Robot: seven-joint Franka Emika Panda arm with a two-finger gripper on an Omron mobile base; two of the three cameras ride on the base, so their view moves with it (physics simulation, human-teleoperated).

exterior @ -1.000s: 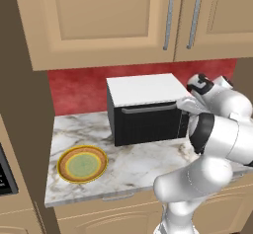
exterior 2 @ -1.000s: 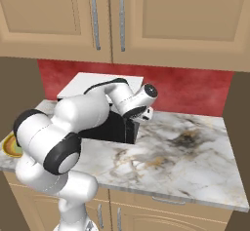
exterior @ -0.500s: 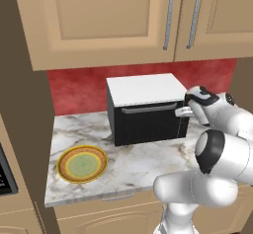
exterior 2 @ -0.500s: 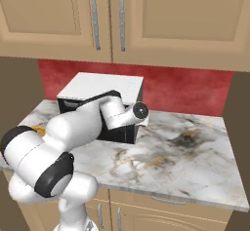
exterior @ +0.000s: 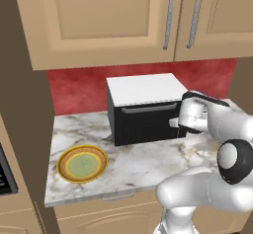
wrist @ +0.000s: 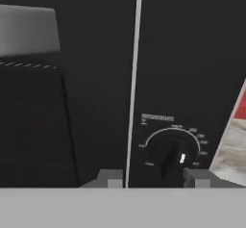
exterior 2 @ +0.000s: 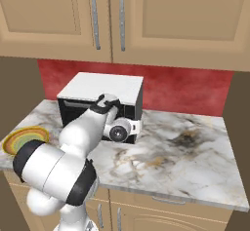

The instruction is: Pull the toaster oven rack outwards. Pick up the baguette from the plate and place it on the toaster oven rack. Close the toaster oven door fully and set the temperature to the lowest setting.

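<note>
The toaster oven [exterior: 143,87] stands on the counter with its black mesh door [exterior: 146,125] shut and its grey bar handle [exterior: 148,108] across the top. My gripper [exterior: 175,123] is pressed up to the control strip at the oven's right end. In the hand view the gripper [wrist: 153,179] is open, its fingertips [wrist: 110,178] standing either side of the temperature knob [wrist: 170,156], whose white mark points to the lower right. The plate [exterior: 82,164] lies bare at the counter's left. The baguette and the rack are hidden.
Tan wall cabinets [exterior: 113,20] hang above the oven, with a red backsplash [exterior: 74,90] behind it. The marble counter [exterior 2: 180,152] stretches right of the oven. My own arm [exterior 2: 78,147] covers much of the oven front in the right base view.
My hand has come down from the oven's upper right corner to the front of the control strip, and the arm has folded lower. The jaws have widened slightly.
</note>
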